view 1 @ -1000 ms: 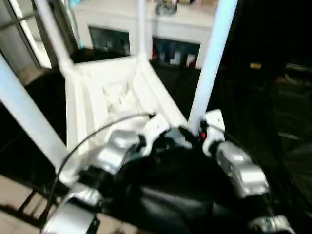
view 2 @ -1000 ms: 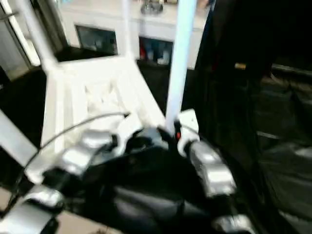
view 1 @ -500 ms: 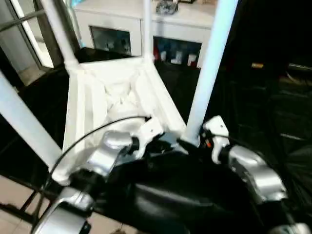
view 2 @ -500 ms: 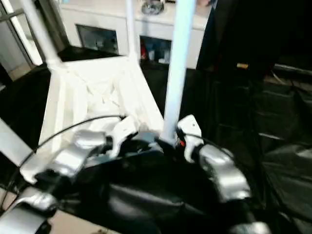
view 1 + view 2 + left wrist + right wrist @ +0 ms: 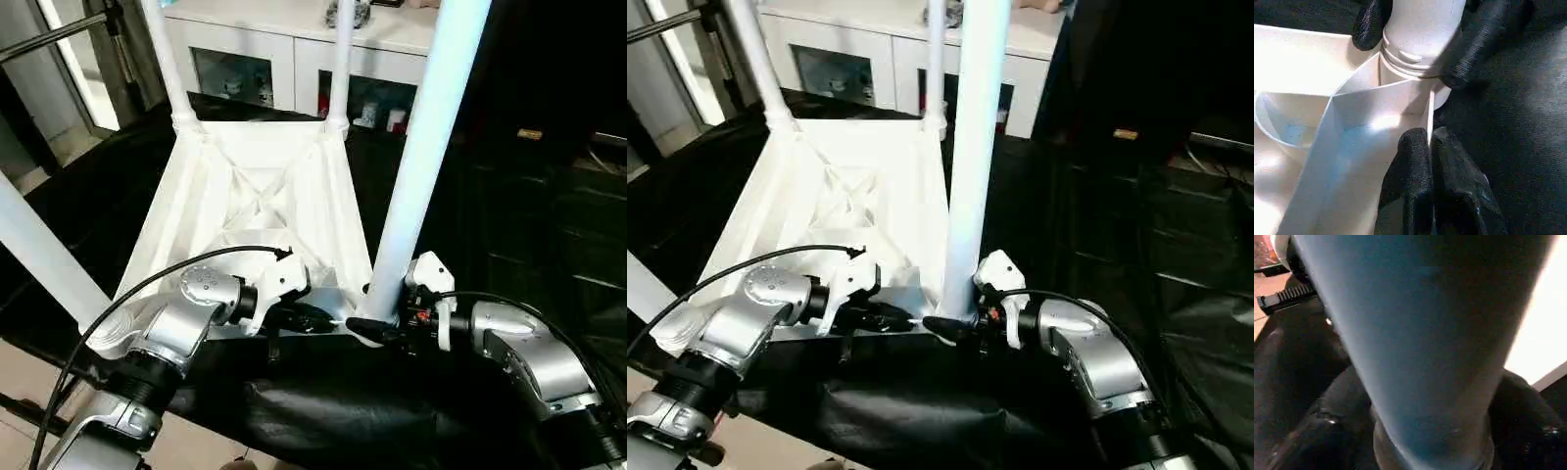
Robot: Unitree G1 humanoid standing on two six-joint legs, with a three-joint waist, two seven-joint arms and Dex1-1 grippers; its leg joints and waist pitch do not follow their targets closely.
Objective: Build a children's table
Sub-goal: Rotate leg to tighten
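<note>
The children's table lies upside down on black cloth, its ribbed X-braced top (image 5: 260,196) facing up and its white legs standing in the corner sockets. My left gripper (image 5: 328,320) is shut on the top's near rim beside the near right corner; in the left wrist view its fingers (image 5: 1410,171) pinch that thin white edge. My right gripper (image 5: 377,328) sits around the base of the near right leg (image 5: 421,166), with a black finger (image 5: 1371,19) pressed on each side just above the socket. That leg (image 5: 1425,333) runs between the right gripper's fingers (image 5: 1327,431).
The near left leg (image 5: 44,250) slants up on the left, and two far legs (image 5: 165,59) rise at the back corners. A white glass-door cabinet (image 5: 294,39) stands behind the table. Black cloth (image 5: 529,225) covers the surface to the right. Bare floor (image 5: 20,392) shows at the near left.
The camera has tilted, so the whole picture has shifted. Both grippers stay at the near right corner; my right gripper has moved sideways, still around the leg's base.
</note>
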